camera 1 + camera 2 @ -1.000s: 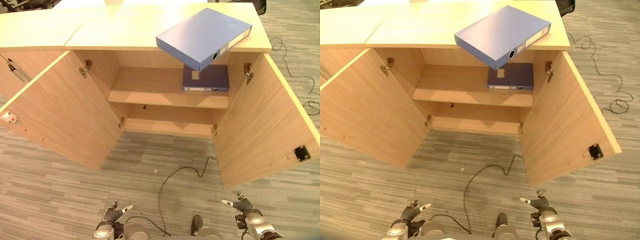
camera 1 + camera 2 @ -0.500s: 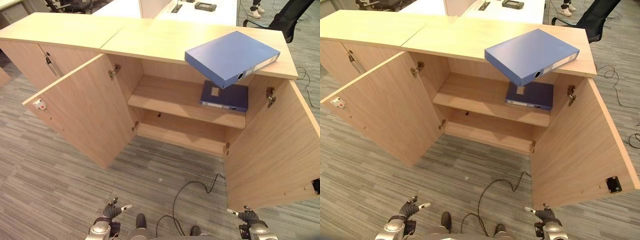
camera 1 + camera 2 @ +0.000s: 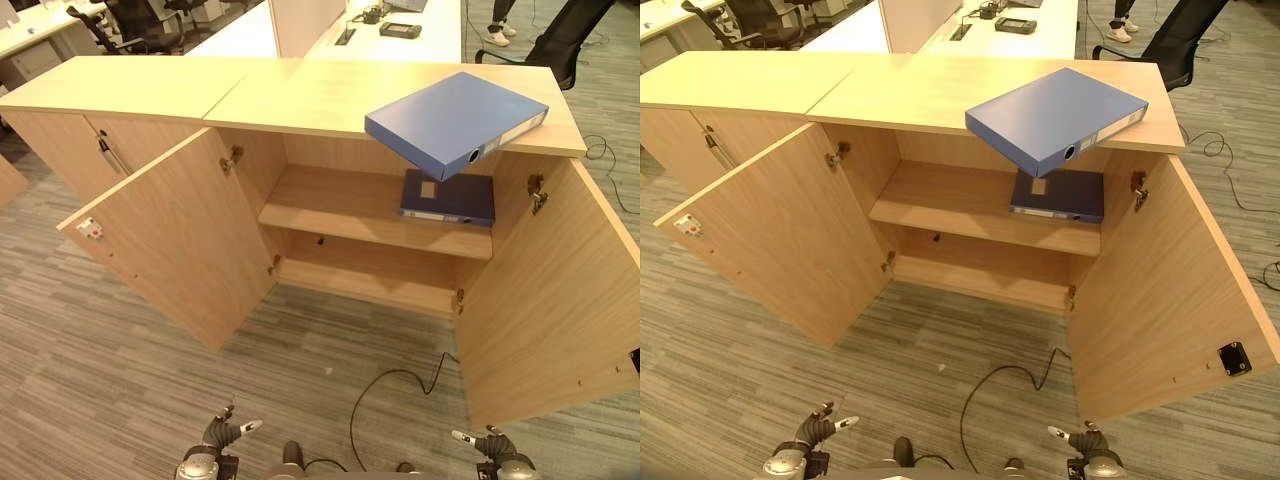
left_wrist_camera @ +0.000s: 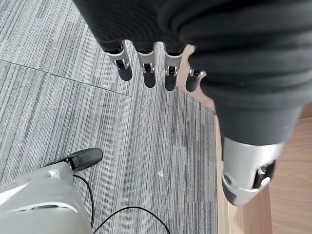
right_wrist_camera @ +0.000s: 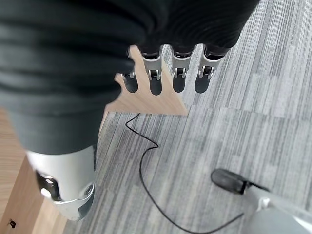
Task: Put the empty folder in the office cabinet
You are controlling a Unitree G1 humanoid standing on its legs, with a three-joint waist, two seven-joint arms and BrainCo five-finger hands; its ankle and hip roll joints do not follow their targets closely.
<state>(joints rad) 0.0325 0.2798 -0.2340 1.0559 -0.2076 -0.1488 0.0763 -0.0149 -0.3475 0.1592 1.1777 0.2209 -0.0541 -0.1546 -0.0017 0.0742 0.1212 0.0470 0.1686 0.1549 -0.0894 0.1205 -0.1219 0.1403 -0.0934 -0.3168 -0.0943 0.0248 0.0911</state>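
blue folder [image 3: 452,121] lies flat on the cabinet top [image 3: 300,95], its spine corner overhanging the front edge, where it lay a moment ago; the whole view has shifted with the camera. a second, darker folder [image 3: 448,197] rests on the smooth wooden shelf [image 3: 340,205], with bare shelf beside it. both doors stand wide open. left hand [image 4: 146,68] and right hand [image 5: 165,73] hang low over grey striped carpet [image 3: 120,390], fingers straight, holding nothing.

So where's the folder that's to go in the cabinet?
The blue folder lies on the cabinet top at its right end, one corner overhanging the front edge above the second folder on the shelf.
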